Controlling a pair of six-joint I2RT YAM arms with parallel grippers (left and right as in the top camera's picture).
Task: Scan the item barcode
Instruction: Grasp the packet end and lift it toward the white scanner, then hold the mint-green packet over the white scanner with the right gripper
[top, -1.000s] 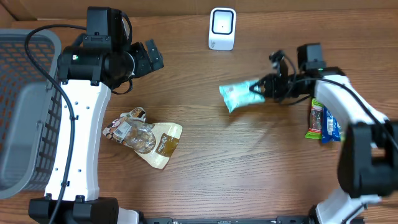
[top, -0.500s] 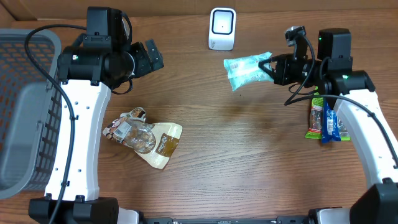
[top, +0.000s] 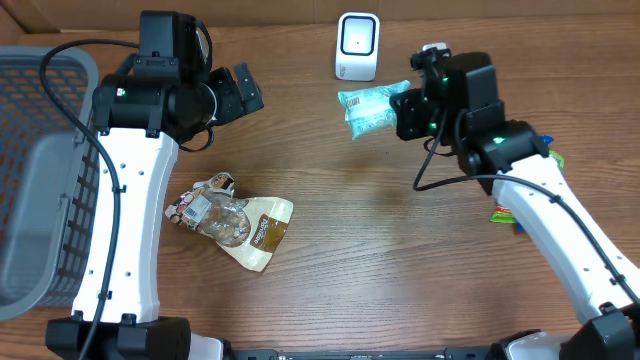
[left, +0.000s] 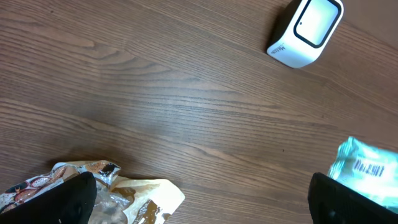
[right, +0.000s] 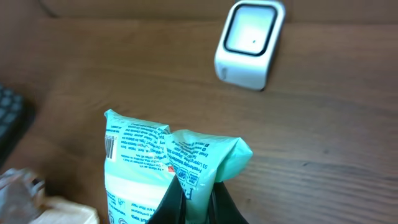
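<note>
Clamped on one end of the mint-green packet (top: 366, 108), the right gripper (top: 402, 108) holds it pointing leftward, just short of the white barcode scanner (top: 357, 45); the left gripper (top: 238, 92), spread wide, hangs farther off.

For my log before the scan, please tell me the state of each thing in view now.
green packet: held above the table, near the scanner.
right gripper: shut on green packet.
left gripper: open, holding nothing.
scanner: standing on table.
tan snack bag: lying crumpled on table.
</note>
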